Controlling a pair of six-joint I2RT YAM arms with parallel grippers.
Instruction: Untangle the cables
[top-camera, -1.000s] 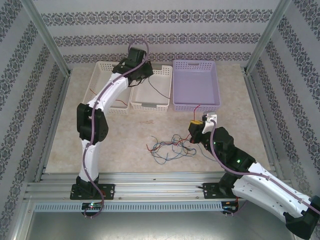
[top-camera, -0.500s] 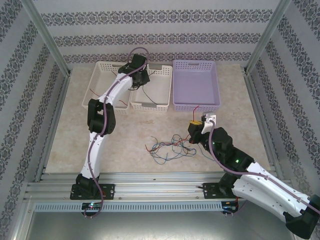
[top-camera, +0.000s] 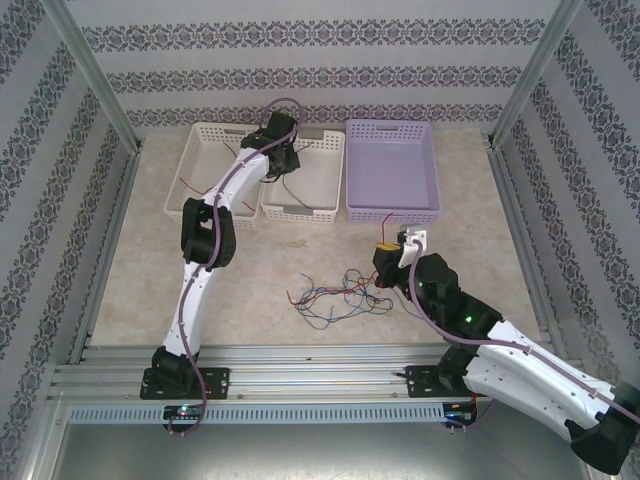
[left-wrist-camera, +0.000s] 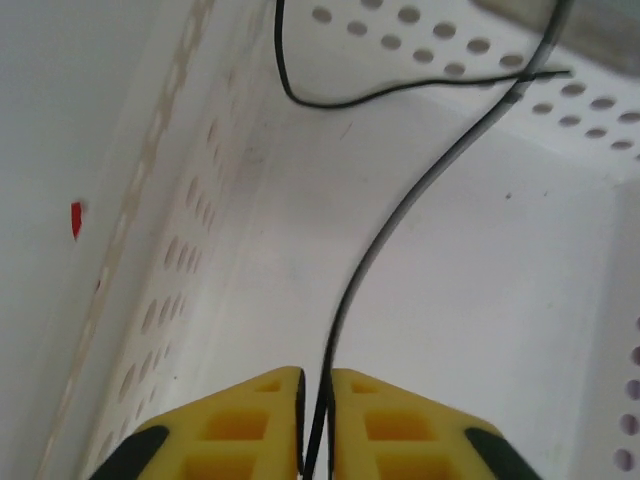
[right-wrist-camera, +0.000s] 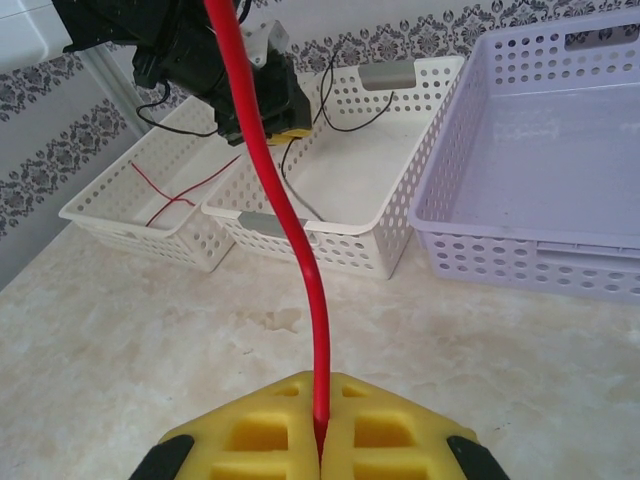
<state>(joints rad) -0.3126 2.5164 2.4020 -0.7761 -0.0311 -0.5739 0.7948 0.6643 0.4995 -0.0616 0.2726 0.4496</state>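
Observation:
A loose tangle of red, blue and black cables (top-camera: 340, 295) lies on the table in front of the baskets. My left gripper (left-wrist-camera: 317, 378) is down inside the middle white basket (top-camera: 322, 195), opening around a black cable (left-wrist-camera: 400, 210) that curves away over the basket floor. From above, that left gripper (top-camera: 283, 160) sits near the basket's left wall. My right gripper (right-wrist-camera: 320, 385) is shut on a red cable (right-wrist-camera: 300, 250) that rises steeply out of its yellow fingers. It hovers at the tangle's right end (top-camera: 386, 262).
Three baskets stand in a row at the back: a left white basket (top-camera: 200, 150) holding red cables (right-wrist-camera: 165, 195), the middle white one, and a lilac basket (top-camera: 392, 170) at the right. Metal frame posts and patterned walls enclose the table.
The left arm has stretched out and dropped its gripper deeper into the middle basket, black cable now being let go. The right gripper has stayed almost still with the red cable.

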